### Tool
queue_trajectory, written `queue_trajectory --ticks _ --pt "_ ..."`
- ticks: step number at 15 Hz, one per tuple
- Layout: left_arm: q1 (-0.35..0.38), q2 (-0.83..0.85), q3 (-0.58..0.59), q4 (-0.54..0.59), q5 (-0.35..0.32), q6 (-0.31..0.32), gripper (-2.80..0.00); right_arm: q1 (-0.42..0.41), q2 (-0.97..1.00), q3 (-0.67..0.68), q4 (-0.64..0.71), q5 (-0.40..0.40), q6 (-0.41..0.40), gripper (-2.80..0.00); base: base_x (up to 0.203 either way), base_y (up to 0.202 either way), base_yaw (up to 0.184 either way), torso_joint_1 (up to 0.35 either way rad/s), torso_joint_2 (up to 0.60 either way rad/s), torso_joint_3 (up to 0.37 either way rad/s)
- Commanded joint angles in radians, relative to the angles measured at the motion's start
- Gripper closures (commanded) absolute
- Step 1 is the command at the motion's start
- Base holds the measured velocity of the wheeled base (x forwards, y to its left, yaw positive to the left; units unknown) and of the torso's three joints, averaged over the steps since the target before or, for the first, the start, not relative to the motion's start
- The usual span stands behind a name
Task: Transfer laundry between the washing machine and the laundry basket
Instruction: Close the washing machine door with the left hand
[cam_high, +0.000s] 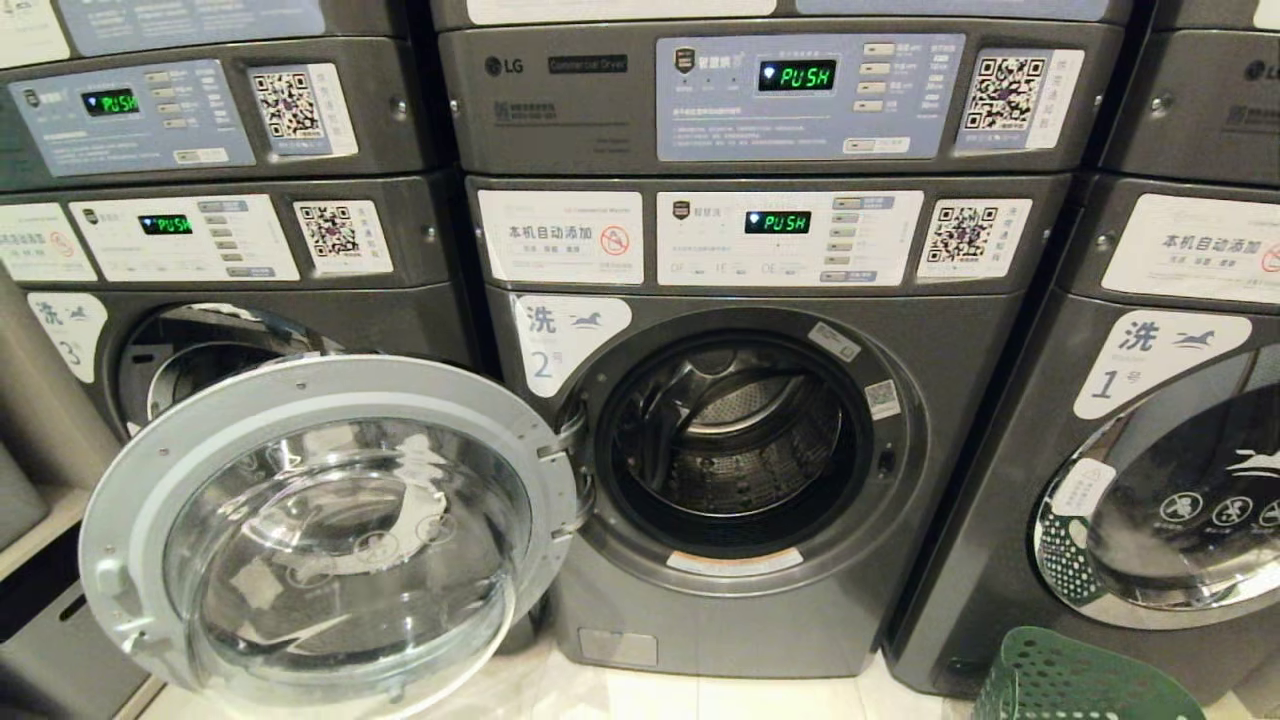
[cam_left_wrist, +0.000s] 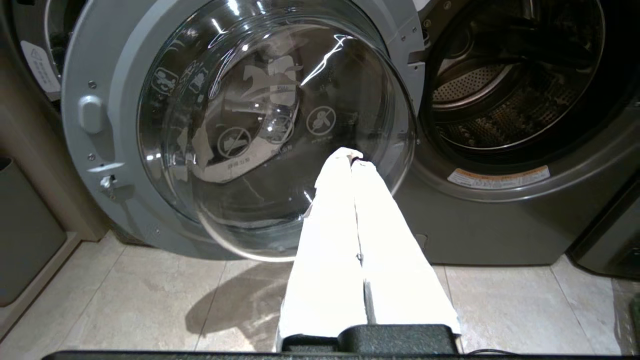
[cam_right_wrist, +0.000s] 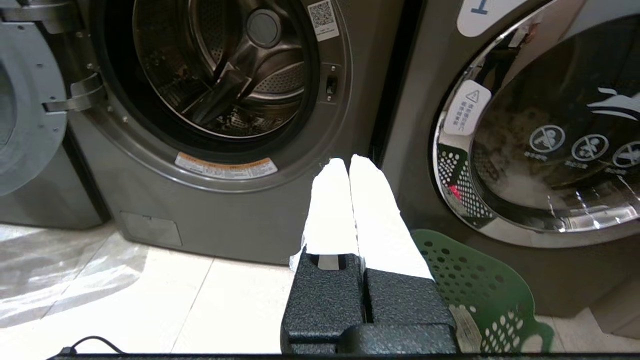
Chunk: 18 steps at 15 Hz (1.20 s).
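Laundromat wall of stacked dark grey machines on a pale tiled floor (cam_left_wrist: 150, 300). Left gripper (cam_left_wrist: 351, 159) low over the tiles, white fingers pressed together with nothing between them, pointing at the glass of the open door (cam_high: 340, 530). Right gripper (cam_right_wrist: 348, 162) likewise pinched together and empty, aimed at the seam between two machines. Just right of it, the green laundry basket (cam_right_wrist: 475, 285) on the floor, partly in view, standing in front of the machine numbered 1 (cam_high: 1150, 480) with its door closed. Centre, the washing machine (cam_high: 740, 450) numbered 2, door swung wide to the left on its hinge, bare steel drum (cam_right_wrist: 225, 75) showing inside, no laundry visible in it. Far left, the machine numbered 3 (cam_high: 70, 330), half hidden behind the open door. Green PUSH on the displays above
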Motion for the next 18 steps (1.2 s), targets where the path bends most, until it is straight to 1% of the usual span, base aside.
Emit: queue_trajectory --ticks 1,6,11,13,14,16,17,18 --pt "0.0 0.002 0.001 0.0 -0.001 0.0 0.0 0.0 0.002 -0.001 0.0 0.0 -0.001 0.0 -0.201 0.0 0.003 -0.005 0.0 0.002" --pt "0.0 0.0 0.0 0.0 -0.001 0.0 0.0 0.0 0.002 0.0 0.0 0.001 -0.001 0.0 -0.183 0.0 0.001 0.003 0.0 0.003" --pt "0.0 0.0 -0.002 0.007 -0.001 0.003 0.0 0.0 0.002 -0.001 0.0 0.002 -0.001 0.0 -0.013 0.0 0.0 0.0 0.0 0.002" --pt "0.0 0.0 -0.017 -0.012 0.001 0.028 0.0 0.0 0.002 0.001 0.0 0.004 -0.012 0.0 0.0 0.0 0.0 0.0 0.0 0.0" --pt "0.0 0.002 -0.073 -0.011 -0.002 0.037 0.0 0.002 0.003 0.001 0.0 0.002 -0.012 0.0 0.0 0.0 0.0 0.0 0.0 0.0" --pt "0.0 0.045 -0.252 0.036 -0.01 0.054 0.0 0.0 0.002 0.001 0.0 -0.001 -0.01 0.0 0.0 0.0 0.0 0.0 0.0 0.0" --pt "-0.001 0.109 -0.36 0.066 -0.012 0.061 0.0 0.0 0.002 0.001 0.0 -0.001 -0.009 0.0 0.0 0.0 0.0 0.0 0.0 0.0" --pt "-0.002 0.207 -0.448 0.084 -0.013 0.064 0.0 0.0 0.002 0.001 0.0 -0.002 -0.005 0.0 0.0 0.0 0.0 0.0 0.0 0.0"
